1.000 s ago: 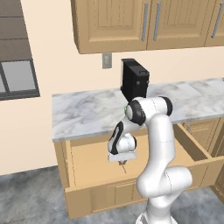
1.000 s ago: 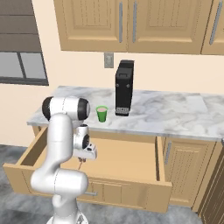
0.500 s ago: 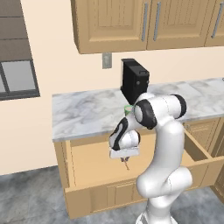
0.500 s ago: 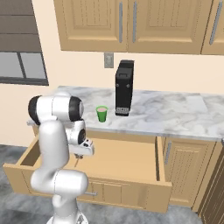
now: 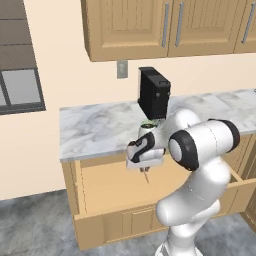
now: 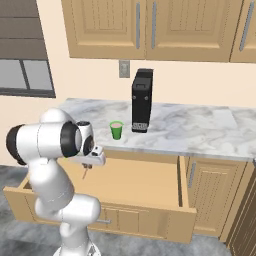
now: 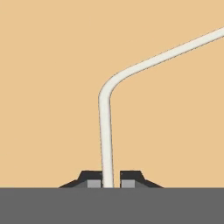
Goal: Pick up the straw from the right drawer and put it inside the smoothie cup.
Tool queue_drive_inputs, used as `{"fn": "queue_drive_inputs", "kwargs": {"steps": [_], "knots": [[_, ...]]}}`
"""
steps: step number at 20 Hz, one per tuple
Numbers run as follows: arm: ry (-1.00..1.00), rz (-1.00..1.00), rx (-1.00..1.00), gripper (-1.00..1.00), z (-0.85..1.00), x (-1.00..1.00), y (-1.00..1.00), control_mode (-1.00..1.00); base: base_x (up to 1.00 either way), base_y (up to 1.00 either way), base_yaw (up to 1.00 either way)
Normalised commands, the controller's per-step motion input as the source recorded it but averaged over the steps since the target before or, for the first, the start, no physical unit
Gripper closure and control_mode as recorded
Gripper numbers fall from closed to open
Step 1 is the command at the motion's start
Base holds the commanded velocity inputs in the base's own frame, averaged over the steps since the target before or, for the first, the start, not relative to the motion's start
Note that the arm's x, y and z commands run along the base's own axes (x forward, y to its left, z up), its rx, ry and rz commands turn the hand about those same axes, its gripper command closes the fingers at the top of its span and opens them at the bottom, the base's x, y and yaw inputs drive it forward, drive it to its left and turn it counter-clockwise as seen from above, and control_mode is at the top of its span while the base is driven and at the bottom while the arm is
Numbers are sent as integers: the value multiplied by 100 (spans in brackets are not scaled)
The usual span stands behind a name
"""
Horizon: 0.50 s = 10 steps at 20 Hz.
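In the hand view the gripper (image 7: 107,181) sits at the bottom centre, its jaws nipped tight on the straw (image 7: 105,131); the straw looks pale here and runs straight up the frame from between the fingertips (image 7: 92,183), then bends at mid-height and slants off to the upper right edge; behind it lies the plain light-wood bottom of the right drawer (image 7: 48,87). In the left base view the gripper (image 5: 144,169) hangs at frame centre over the open right drawer (image 5: 107,190), with the straw (image 5: 146,176) a thin dark sliver pointing downward below it, clear of the drawer bottom; in the right base view the same straw (image 6: 84,172) dangles near-vertical at centre left, under the gripper (image 6: 87,166), above the right drawer (image 6: 145,182). Farther back, on the marble counter (image 6: 200,130), the smoothie cup (image 6: 116,129) stands upright just left of the black coffee machine (image 6: 141,100); wooden wall cabinets (image 6: 150,25) span the top of the frame.
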Motion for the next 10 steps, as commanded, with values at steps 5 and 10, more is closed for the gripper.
{"fn": "queue_drive_inputs", "kwargs": {"steps": [5,10], "knots": [[-15,-1,0,100,76,-10,-7,-100,0,0,0],[-25,-4,0,100,63,0,-4,-100,0,0,0]]}}
